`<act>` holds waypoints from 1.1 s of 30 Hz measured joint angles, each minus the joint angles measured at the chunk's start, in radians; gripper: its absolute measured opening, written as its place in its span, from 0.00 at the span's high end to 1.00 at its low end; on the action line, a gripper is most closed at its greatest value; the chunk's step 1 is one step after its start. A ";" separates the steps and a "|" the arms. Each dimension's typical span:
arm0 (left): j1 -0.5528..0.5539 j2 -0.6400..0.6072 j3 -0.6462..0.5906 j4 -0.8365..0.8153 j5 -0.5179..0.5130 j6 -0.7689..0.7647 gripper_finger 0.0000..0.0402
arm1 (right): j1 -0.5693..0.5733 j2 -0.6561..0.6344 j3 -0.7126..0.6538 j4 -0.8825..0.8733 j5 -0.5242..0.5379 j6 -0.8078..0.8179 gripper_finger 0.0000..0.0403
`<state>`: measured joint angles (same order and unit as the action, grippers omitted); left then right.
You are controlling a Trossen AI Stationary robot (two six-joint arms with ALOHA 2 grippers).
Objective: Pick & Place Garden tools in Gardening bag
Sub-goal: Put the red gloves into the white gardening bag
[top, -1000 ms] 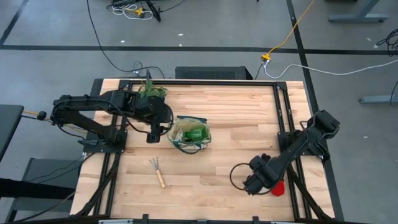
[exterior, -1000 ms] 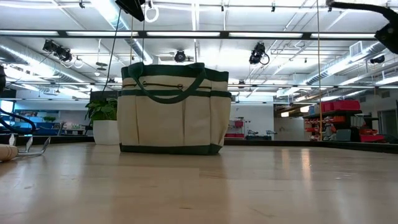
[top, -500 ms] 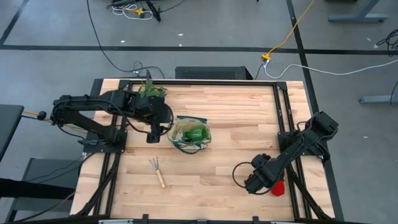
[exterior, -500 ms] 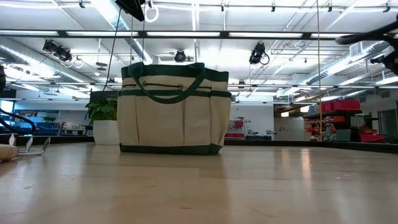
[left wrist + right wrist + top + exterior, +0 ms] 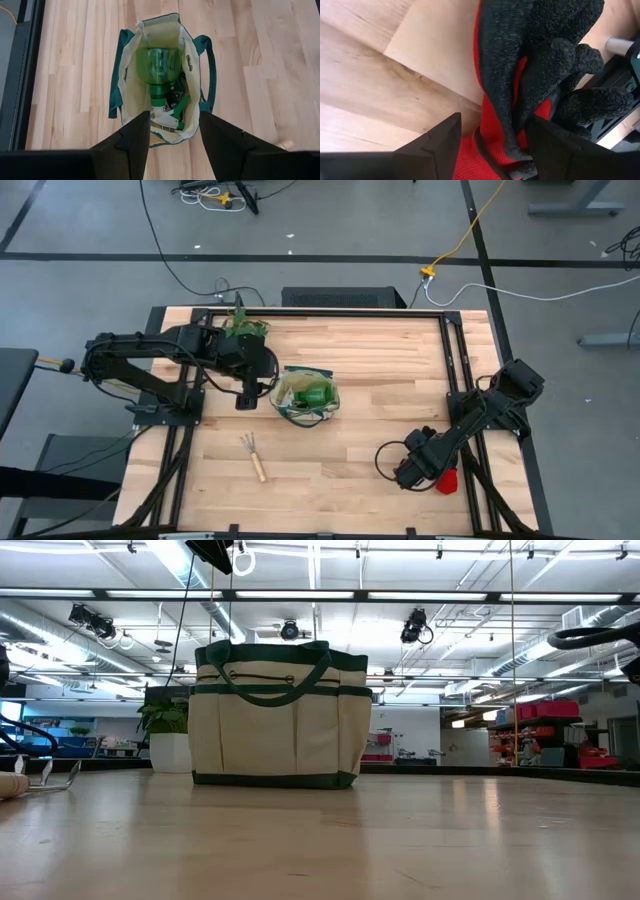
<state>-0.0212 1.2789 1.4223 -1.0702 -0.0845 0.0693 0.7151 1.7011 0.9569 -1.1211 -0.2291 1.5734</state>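
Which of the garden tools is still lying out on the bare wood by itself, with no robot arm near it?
The wooden-handled hand rake. The green item and shears are inside the bag, and the gloves lie under the right gripper.

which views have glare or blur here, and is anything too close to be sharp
Low view: ceiling lights throw a pale sheen across the table, and the gardening bag stands backlit. Right wrist view: the gloves fill the middle and right of the picture, very close and soft. Left wrist view: evenly lit, the green item inside the bag is crisp.
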 joint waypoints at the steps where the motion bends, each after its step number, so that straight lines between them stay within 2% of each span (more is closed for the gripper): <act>1: 0.000 0.000 0.000 0.000 0.000 0.000 0.56 | 0.000 0.000 -0.003 0.000 0.000 0.000 0.45; 9: 0.000 0.000 0.000 0.000 0.000 0.000 0.56 | 0.000 0.000 -0.004 0.010 0.001 0.015 0.46; 13: 0.000 0.000 0.000 0.000 0.000 0.000 0.56 | 0.000 0.000 -0.004 0.011 0.001 0.015 0.50; 19: 0.000 0.000 0.000 0.000 0.000 0.000 0.56 | 0.000 0.000 -0.004 0.010 0.003 0.034 0.65; 28: 0.000 0.000 0.000 0.000 0.000 0.000 0.56 | 0.000 0.000 -0.004 0.013 0.001 0.042 0.97; 33: 0.000 0.000 0.000 0.000 0.000 0.000 0.56 | 0.000 0.000 -0.004 0.019 0.001 0.042 0.96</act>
<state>-0.0212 1.2789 1.4227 -1.0704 -0.0847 0.0696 0.7151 1.7008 0.9527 -1.1019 -0.2285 1.6152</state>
